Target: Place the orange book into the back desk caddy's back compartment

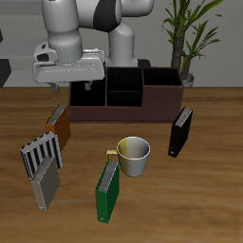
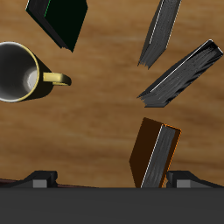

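Observation:
The orange book [image 1: 57, 121] [image 2: 156, 153] stands on the table just in front of one end of the back desk caddy [image 1: 123, 112], a long maroon box with black-lined cells. My gripper [image 1: 68, 84] [image 2: 112, 180] hangs above the book, level with that end of the caddy. It is open, with nothing between its fingers. In the wrist view the book lies below, close to one fingertip [image 2: 184, 179] and off the midline between the two.
A cream mug [image 1: 133, 155] [image 2: 22, 74] stands mid-table, with a green book [image 1: 107, 190] [image 2: 59, 19] nearer the front edge. A black book [image 1: 180, 131] stands by the caddy's other end. A black-and-white striped book and a grey book stand in front of the orange book. A potted plant [image 1: 185, 38] stands behind.

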### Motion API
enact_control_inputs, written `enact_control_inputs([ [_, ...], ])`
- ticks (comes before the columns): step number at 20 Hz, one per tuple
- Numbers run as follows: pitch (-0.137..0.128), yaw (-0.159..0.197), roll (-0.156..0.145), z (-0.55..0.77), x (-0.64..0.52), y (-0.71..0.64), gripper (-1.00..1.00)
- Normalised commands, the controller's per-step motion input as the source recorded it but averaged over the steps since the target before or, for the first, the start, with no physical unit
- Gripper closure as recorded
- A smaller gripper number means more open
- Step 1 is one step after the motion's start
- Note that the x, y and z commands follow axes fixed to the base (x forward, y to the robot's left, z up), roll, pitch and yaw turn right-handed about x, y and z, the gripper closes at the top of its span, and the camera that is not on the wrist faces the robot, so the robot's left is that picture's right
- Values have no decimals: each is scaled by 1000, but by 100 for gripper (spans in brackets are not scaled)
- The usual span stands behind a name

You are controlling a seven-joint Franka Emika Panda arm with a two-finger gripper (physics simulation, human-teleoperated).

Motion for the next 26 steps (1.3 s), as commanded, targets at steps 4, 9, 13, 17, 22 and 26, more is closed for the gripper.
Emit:
enact_control_inputs([
  [4, -66, 30, -65, -161, -63, -615, -100],
  [9, -60, -4, -42, -213, -32, -248, -100],
  [13, -72, -47, -10, -231, -18, -116, -100],
  [17, -40, -77, -15, -240, 44, -124, -100],
  [22, -3, -47, -9, -193, 30, -81, -100],
  [26, -3, -29, 18, -231, 16, 104, -100],
])
